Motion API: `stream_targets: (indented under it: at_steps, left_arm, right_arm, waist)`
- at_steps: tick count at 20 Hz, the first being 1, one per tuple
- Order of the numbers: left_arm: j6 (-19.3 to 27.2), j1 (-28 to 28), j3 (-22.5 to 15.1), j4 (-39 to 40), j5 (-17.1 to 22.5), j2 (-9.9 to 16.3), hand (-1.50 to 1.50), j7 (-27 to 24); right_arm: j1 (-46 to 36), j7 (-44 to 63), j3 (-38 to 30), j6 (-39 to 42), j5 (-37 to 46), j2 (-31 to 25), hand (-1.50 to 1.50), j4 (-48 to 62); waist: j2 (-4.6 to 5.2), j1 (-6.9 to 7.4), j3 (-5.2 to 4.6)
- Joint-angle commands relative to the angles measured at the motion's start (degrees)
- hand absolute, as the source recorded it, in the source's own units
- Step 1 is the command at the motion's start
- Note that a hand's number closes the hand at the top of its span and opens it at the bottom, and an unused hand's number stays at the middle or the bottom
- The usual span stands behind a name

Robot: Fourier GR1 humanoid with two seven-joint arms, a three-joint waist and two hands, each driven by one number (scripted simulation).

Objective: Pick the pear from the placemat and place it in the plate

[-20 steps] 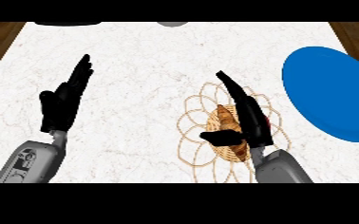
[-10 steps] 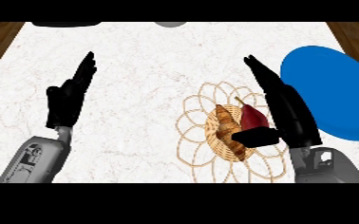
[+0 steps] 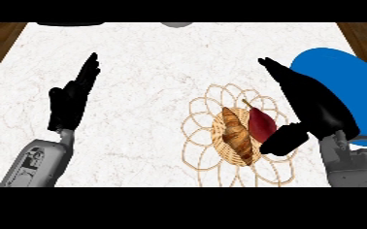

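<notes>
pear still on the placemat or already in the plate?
On the placemat. The pear lies on the woven placemat beside a croissant; the blue plate holds nothing visible. The right robot hand is open alongside it.

My right hand (image 3: pixel 315 107) is just right of the pear (image 3: pixel 261 124), fingers straight, thumb sticking out low by the pear's bottom. A croissant (image 3: pixel 237 135) lies close on the pear's left, so that side is tight. Both sit on the woven placemat (image 3: pixel 204 107). My hand covers part of the blue plate (image 3: pixel 331 64), which is just to the right. The white counter (image 3: pixel 172 63) is wide open in the middle. My left hand (image 3: pixel 72 100) rests far left.
</notes>
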Motion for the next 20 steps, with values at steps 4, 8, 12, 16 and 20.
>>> stream_targets:
  at_steps: [4, 8, 12, 16, 20]
  left_arm:
    - [-0.55, 0.92, 1.02, -0.59, -2.53, -2.08, 0.0, -1.1]
    - [-3.12, 2.48, 2.61, -3.68, -1.95, -0.47, 0.0, 1.19]
    - [-1.43, -0.49, 2.0, 0.53, -3.9, -3.93, 0.0, 0.91]
    - [-4.4, 0.98, 5.42, -1.06, -2.8, -1.64, 0.0, 0.64]
    - [-3.55, 1.37, 4.44, 2.58, -5.84, -6.07, 0.0, -3.85]
  right_arm:
    - [-2.8, 3.12, -2.76, 6.44, -1.65, 3.62, -1.5, 5.76]
    - [-1.63, 0.25, -5.03, 9.31, -1.9, 2.51, -1.5, 7.61]
    - [-0.85, 2.98, -0.35, 10.49, 1.72, 5.27, -1.5, 10.0]
    - [5.37, -3.88, 0.26, 8.28, 6.54, 5.18, -1.5, 11.92]
    - [1.28, -6.91, -0.27, 8.12, 10.32, 9.87, -1.5, 19.86]
  waist:
    - [0.11, 0.34, 0.06]
    - [0.03, 0.46, 0.08]
    - [0.08, 0.24, 0.06]
    - [0.09, 0.08, 0.08]
    - [0.17, 0.14, 0.07]
